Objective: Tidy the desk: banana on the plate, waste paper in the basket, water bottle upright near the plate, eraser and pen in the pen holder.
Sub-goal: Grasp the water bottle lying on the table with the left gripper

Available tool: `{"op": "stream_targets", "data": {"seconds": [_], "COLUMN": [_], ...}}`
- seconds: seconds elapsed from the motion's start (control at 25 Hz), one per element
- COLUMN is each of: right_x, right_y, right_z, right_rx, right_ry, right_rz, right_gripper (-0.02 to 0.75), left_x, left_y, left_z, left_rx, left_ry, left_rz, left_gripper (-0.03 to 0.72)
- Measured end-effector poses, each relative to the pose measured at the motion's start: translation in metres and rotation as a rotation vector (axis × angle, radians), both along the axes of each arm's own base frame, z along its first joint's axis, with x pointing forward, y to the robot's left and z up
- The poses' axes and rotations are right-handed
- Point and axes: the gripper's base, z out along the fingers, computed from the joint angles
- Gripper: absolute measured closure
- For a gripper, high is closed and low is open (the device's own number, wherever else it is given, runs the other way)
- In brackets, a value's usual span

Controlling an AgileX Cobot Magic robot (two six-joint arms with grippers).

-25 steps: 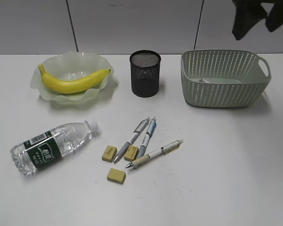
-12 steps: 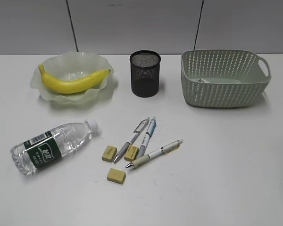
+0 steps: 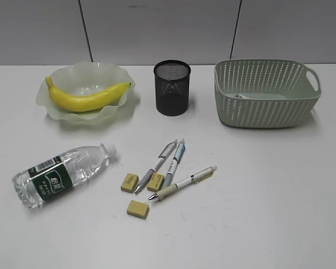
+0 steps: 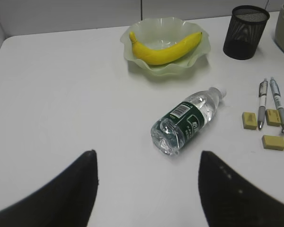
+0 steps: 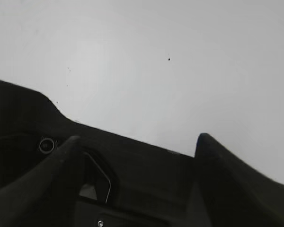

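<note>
Left tool (image 4: 146, 189) open over bare desk (image 4: 61, 94), bottle (image 4: 187, 120) ahead.

Yellow banana (image 3: 89, 97) lies in the ruffled plate (image 3: 61, 112); water bottle (image 3: 61, 174) lies sideways on the desk (image 3: 269, 196).

Even, diffuse overhead light fills the scene, and the white worktop (image 3: 280, 185) reads bright without burning out. Shadows are soft and short — a faint one fans out in front of the pen holder (image 3: 172, 87), another lies under the basket (image 3: 266, 92). Small highlights glint on the water bottle (image 3: 64, 174) and the banana (image 3: 88, 98). The exterior view is sharp throughout. In both wrist views the jaws are dark, blurred silhouettes — too close for focus — and the right wrist view shows mild vignetting.
</note>
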Motion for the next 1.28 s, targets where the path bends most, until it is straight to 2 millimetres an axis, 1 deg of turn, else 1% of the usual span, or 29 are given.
{"op": "stream_targets", "data": {"seconds": [0.2, 0.32, 0.4, 0.52, 0.64, 0.72, 0.84, 0.96, 1.08, 1.2, 1.28], "right_x": [-0.042, -0.059, -0.061, -0.057, -0.053, -0.053, -0.053, -0.053, -0.053, -0.053, -0.053], "right_y": [-0.014, -0.019, -0.019, -0.016, -0.013, -0.012, -0.012, -0.012, -0.012, -0.012, -0.012], "right_z": [0.004, 0.004, 0.003, 0.003, 0.001, 0.001, 0.001, 0.002, 0.002, 0.002, 0.002], "right_rx": [0.083, 0.116, 0.123, 0.123, 0.144, 0.15, 0.153, 0.155, 0.155, 0.154, 0.153], "right_ry": [-0.263, -0.366, -0.376, -0.412, -0.434, -0.444, -0.444, -0.445, -0.446, -0.446, -0.448], "right_rz": [0.001, 0.001, 0.007, 0.034, 0.049, 0.054, 0.055, 0.056, 0.056, 0.057, 0.057], "right_gripper": [0.169, 0.171, 0.172, 0.176, 0.177, 0.177, 0.177, 0.177, 0.178, 0.178, 0.178], "left_x": [0.0, 0.0, 0.0, 0.001, 0.009, 0.018, 0.038, 0.067, 0.103, 0.142, 0.176], "left_y": [0.0, 0.0, 0.0, -0.001, -0.002, -0.003, -0.006, -0.01, -0.015, -0.022, -0.03], "left_z": [0.0, 0.0, 0.0, 0.001, 0.002, 0.006, 0.016, 0.023, 0.023, 0.019, 0.012], "left_rx": [-0.001, -0.001, -0.003, -0.003, 0.003, 0.014, 0.052, 0.088, 0.108, 0.119, 0.132], "left_ry": [0.0, 0.0, -0.001, 0.002, 0.042, 0.067, 0.033, 0.008, 0.061, 0.186, 0.298], "left_rz": [-0.001, -0.001, -0.002, -0.002, -0.002, -0.006, -0.025, -0.041, -0.05, -0.071, -0.116], "left_gripper": [0.188, 0.188, 0.188, 0.188, 0.188, 0.188, 0.188, 0.188, 0.188, 0.188, 0.188]}}
